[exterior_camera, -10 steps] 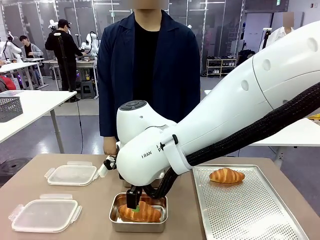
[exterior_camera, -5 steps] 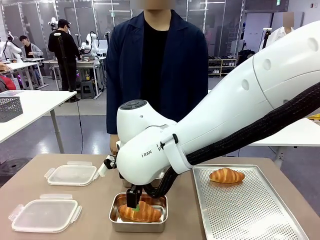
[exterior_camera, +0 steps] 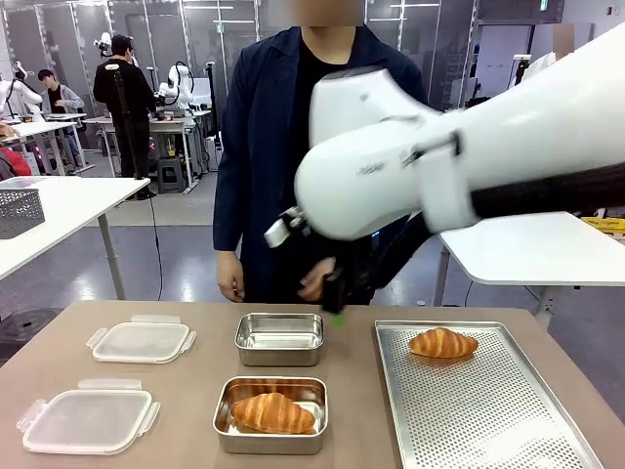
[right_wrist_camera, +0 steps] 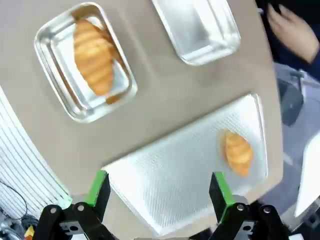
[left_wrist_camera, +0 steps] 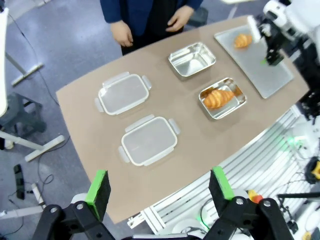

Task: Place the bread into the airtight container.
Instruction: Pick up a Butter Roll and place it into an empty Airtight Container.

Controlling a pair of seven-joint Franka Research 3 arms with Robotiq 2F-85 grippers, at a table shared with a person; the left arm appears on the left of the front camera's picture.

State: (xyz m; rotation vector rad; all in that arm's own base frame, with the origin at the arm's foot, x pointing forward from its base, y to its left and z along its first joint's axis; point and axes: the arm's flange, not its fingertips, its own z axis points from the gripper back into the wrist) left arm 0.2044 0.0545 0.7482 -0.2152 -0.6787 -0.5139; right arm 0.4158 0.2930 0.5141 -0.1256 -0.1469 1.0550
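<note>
Now my right end effector [right_wrist_camera: 158,177] hangs open and empty over the left edge of the perforated metal tray [exterior_camera: 488,410]. The golden croissant [exterior_camera: 442,343] lies at that tray's far end. I'd straddle its middle, close gently, then carry it to the empty rectangular steel container [exterior_camera: 279,358] beside the tray.

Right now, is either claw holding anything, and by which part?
Nothing is held: the left gripper and the right gripper both stand open and empty.

No text, label, brand or number can be read. A small dark marking on the white, rounded casing of the right robot arm [exterior_camera: 376,168] is too blurred to make out.
</note>
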